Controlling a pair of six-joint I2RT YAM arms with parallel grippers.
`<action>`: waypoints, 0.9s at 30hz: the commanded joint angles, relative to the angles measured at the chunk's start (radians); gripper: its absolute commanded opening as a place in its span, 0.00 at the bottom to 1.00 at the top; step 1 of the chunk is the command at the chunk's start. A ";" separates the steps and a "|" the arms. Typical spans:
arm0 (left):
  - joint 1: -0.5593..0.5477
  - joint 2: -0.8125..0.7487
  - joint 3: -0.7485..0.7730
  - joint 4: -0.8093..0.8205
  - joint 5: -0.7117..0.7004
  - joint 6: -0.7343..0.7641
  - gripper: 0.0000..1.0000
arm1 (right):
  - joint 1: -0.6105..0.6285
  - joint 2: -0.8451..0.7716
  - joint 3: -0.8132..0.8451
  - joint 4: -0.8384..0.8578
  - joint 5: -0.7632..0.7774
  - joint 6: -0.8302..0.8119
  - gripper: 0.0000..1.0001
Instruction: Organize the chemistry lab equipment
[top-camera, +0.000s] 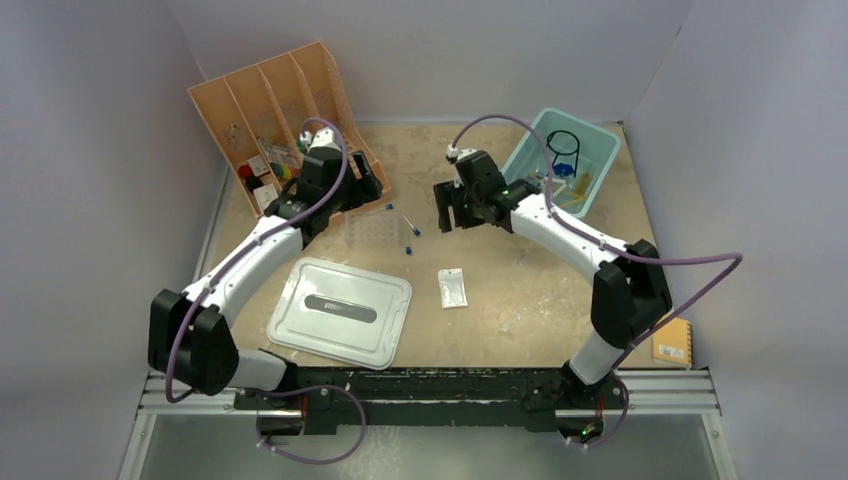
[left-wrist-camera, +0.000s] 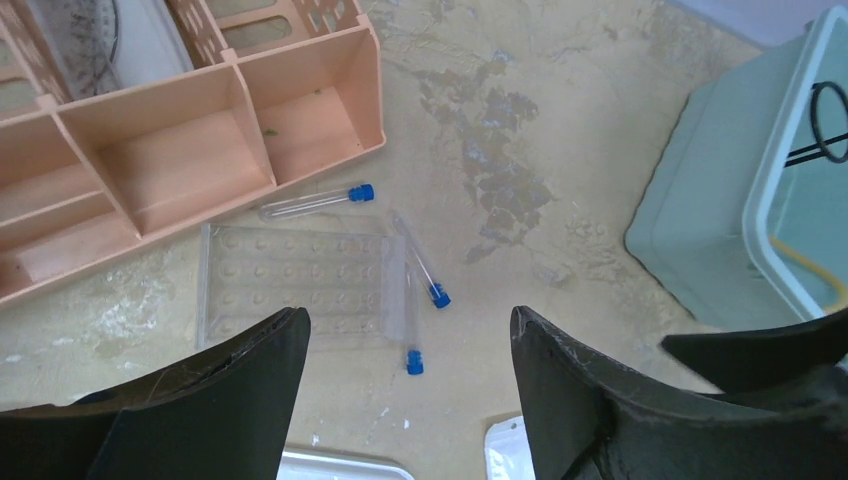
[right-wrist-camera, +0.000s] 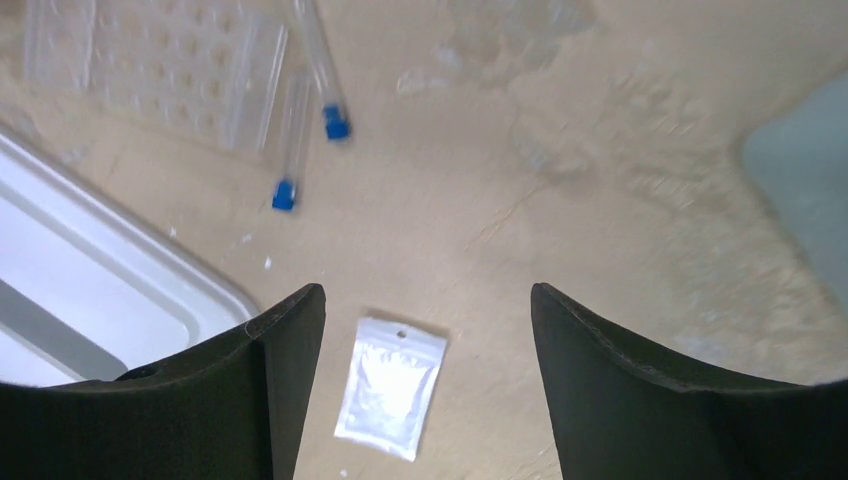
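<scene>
We are looking down on the left arm (top-camera: 250, 255), which is stretching from its base at the near left corner up and rightward, elbow low, wrist beside the peach organizer (top-camera: 270, 110). The left gripper (left-wrist-camera: 408, 318) is hanging over the table with its fingers spread wide and nothing between them.

Just under it, the clear tube rack (left-wrist-camera: 290, 285) is lying flat on the tabletop, long side running left to right in the left wrist view, right beside the organizer's open front. Three blue-capped thin tubes are lying loose around it. The first tube (left-wrist-camera: 310, 203) is lying between rack and organizer, along the rack's far edge, cap pointing right. The second tube (left-wrist-camera: 420, 262) is lying slantwise off the rack's right corner, cap pointing down and right. The third tube (left-wrist-camera: 411, 320) is lying along the rack's right edge, cap toward the arms.

Nearer to us, the grey-white lid (top-camera: 340, 312) is lying flat. To its right the small clear packet (top-camera: 453, 288) is lying flat on bare table, long axis running near to far, its hole end away from the arms.

The right arm (top-camera: 570, 230) is bending in from the near right, forearm reaching left toward mid-table. The right gripper (right-wrist-camera: 428, 295) is hovering with its fingers wide apart, the packet showing in the gap below them, untouched.

Far right, the teal bin (top-camera: 600, 150) is holding the black wire ring (top-camera: 563, 142).
</scene>
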 joint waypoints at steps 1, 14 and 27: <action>-0.005 -0.097 -0.038 0.031 -0.030 -0.076 0.75 | 0.060 0.025 -0.064 -0.092 0.037 0.131 0.78; -0.003 -0.170 -0.091 0.062 0.020 -0.103 0.80 | 0.177 0.093 -0.159 -0.155 0.022 0.226 0.79; -0.004 -0.211 -0.094 0.048 0.022 -0.078 0.79 | 0.189 0.162 -0.154 -0.184 0.088 0.312 0.52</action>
